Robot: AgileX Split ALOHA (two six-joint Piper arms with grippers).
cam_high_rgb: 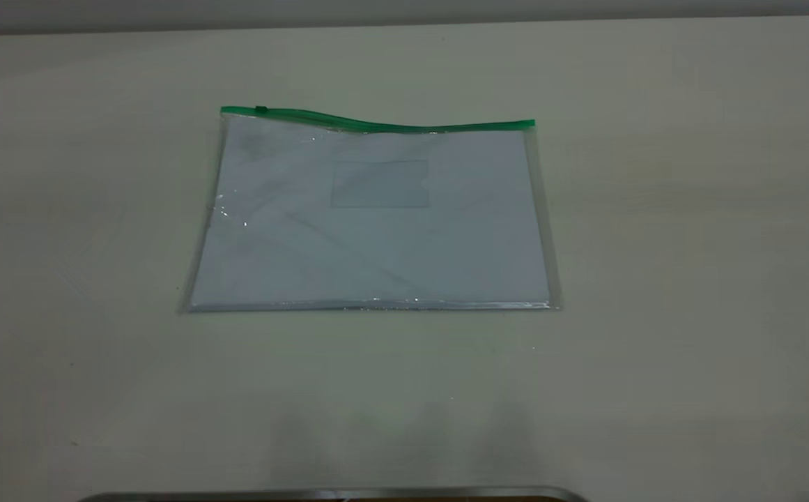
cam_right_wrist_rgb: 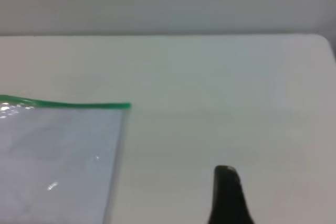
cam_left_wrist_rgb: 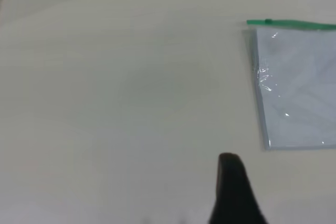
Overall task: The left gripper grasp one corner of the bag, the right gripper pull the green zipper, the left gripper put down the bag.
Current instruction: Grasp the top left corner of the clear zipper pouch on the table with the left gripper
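With the bag (cam_high_rgb: 373,216) flat mid-table (cam_high_rgb: 690,209), the left end effector (cam_left_wrist_rgb: 233,192), opening unreadable, should pinch the corner (cam_high_rgb: 225,115) beside the green zipper (cam_high_rgb: 376,123) slider.

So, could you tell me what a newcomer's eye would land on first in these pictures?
The bag lies flat mid-table, its green zipper running along the far edge, slider tab near the left end. Each wrist view shows only one dark fingertip, of the left gripper and the right gripper, both off the bag.
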